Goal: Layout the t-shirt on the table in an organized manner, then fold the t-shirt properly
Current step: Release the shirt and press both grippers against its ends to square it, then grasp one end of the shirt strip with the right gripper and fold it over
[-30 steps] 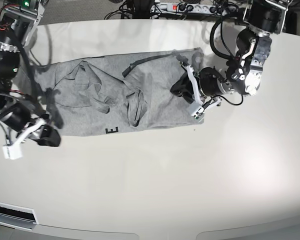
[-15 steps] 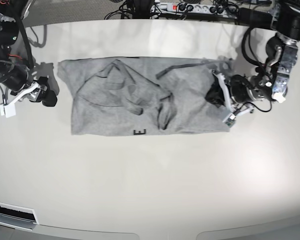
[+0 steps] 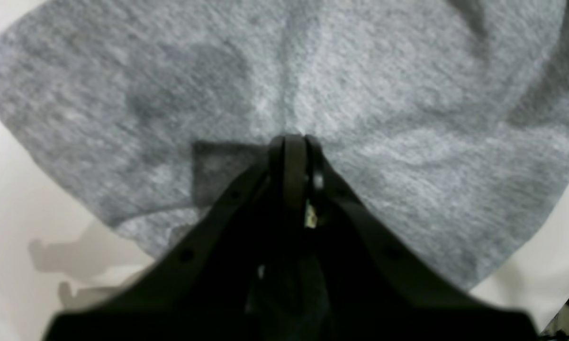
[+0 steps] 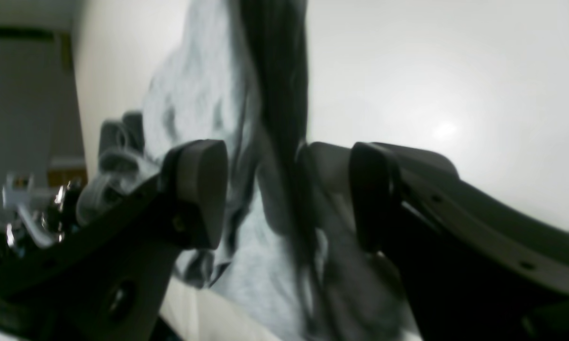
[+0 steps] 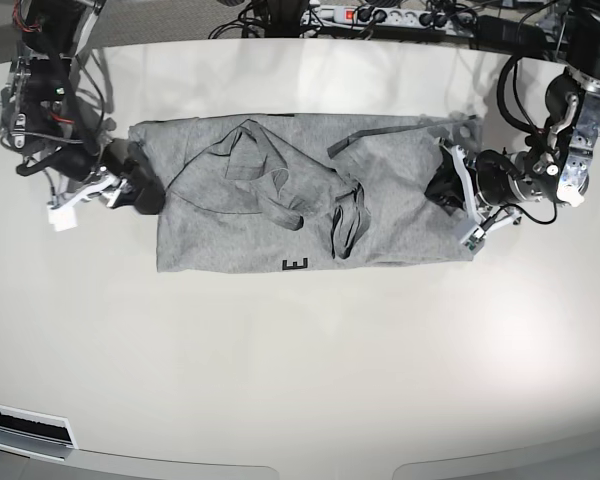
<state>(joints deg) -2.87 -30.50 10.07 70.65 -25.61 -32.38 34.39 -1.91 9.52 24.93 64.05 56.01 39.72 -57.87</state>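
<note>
T-shirt [image 5: 280, 205] lettering mostly hidden; left claw [image 3: 291, 142] pinches its edge, right claw [image 4: 265, 189] seemingly spread around blurred cloth.

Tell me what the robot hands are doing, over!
Left gripper shut on the t-shirt. Right gripper open around its other edge. T-shirt stretched on the table, still wrinkled. Nothing in the way.

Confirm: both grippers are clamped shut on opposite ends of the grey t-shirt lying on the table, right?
Not quite. Only the left gripper is clamped shut on the t-shirt. The right wrist view shows the right gripper with its jaws apart, fabric lying between them but not pinched. The rest holds: the two grippers are at opposite ends of the shirt, which lies on the table.
</note>
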